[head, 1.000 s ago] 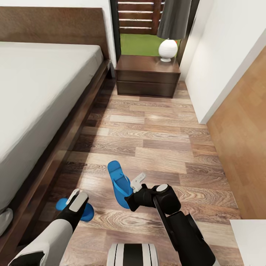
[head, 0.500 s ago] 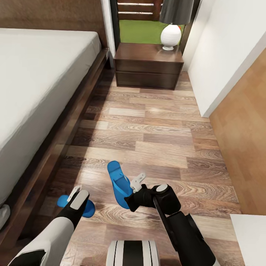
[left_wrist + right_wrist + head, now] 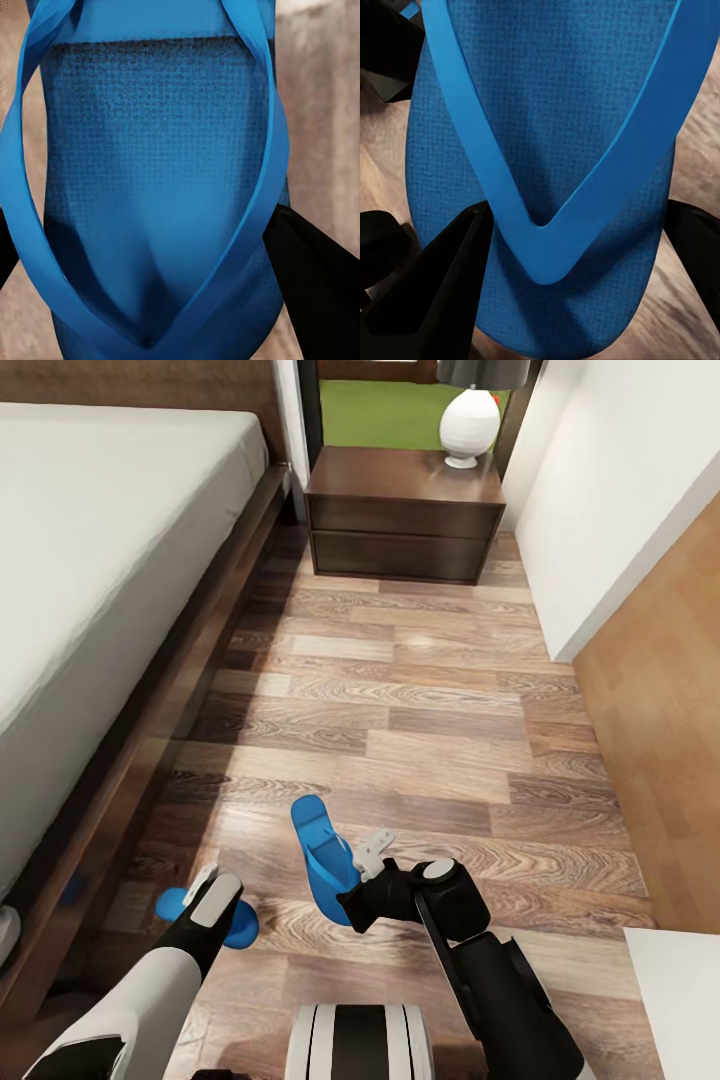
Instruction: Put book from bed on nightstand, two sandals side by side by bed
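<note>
We see both sandals at the bottom of the head view, each in a gripper. The left sandal [image 3: 236,926] is mostly hidden behind the left gripper [image 3: 207,896]; only blue bits stick out either side at lower left, so we can't read its long axis there. In the left wrist view that sandal [image 3: 157,172] fills most of the frame, its ends cut off, with dark fingers [image 3: 315,285] tight against its edges, so the jaws are clamped on it.

The right sandal [image 3: 322,855] sits lower centre, long axis running up-frame and leaning slightly left, its near end hidden by the right gripper [image 3: 362,880]. In the right wrist view the sandal [image 3: 562,150] shows its V-strap, with black fingers [image 3: 435,292] pressed to both sides: closed on it too.

The bed [image 3: 90,560] takes the left side, cropped at the top and left edges. The nightstand [image 3: 405,515] is at upper centre; its lamp [image 3: 470,422] has the shade cut off by the top edge. We can't make out the book anywhere on the visible mattress. Wood floor [image 3: 420,710] spans the middle.
</note>
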`<state>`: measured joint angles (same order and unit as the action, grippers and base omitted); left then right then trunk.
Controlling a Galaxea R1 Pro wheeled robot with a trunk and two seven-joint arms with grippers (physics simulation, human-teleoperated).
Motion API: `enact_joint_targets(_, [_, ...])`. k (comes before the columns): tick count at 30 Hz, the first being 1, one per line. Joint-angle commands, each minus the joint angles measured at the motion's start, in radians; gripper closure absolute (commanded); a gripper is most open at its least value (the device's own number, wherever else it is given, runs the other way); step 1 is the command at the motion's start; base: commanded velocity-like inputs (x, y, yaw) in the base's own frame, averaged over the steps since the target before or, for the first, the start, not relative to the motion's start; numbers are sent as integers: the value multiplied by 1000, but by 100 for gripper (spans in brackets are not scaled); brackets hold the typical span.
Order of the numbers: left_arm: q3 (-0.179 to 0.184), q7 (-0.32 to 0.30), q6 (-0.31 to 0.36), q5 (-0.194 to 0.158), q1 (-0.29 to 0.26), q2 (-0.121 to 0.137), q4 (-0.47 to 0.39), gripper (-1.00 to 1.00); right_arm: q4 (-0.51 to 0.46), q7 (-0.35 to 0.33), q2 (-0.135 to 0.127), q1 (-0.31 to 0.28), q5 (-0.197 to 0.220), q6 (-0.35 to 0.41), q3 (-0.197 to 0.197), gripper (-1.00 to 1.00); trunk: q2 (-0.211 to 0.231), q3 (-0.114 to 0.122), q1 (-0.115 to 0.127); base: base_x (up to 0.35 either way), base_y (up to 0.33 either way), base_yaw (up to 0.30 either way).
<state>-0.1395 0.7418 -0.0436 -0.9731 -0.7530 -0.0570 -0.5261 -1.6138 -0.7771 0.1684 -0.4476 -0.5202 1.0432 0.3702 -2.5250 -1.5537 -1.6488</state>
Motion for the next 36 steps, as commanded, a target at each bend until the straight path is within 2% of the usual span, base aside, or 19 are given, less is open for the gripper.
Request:
enact_joint_targets(1, [-3,3,-5,-7,0,-1,-2,100,-1,-11,0,-1,-9,4,0,100,0,-1,0,0,0,0])
enact_joint_targets(12, [-3,-5,-8,-11,1,0,-2,100,0,-10,0,0,-9,4,1,100,0,-1,0,0,0,0])
enact_joint_targets(17, [-10,-78,-12,-14,2,0,3,100,-1,-10,0,0,-9,4,1,100,0,-1,0,0,0,0])
enact_joint_targets(25, [-14,-133,-23,-16,3,3,19,100,-1,-10,0,0,-9,4,6,100,0,-1,0,0,0,0])
enact_joint_targets(31, [-15,-184,-33,-18,-4,5,95,100,-1,-10,0,0,-9,4,5,100,0,-1,0,0,0,0])
enact_joint_targets(36, [-15,-194,-34,-18,-9,5,113,100,-1,-11,0,0,-9,4,4,100,0,-1,0,0,0,0])
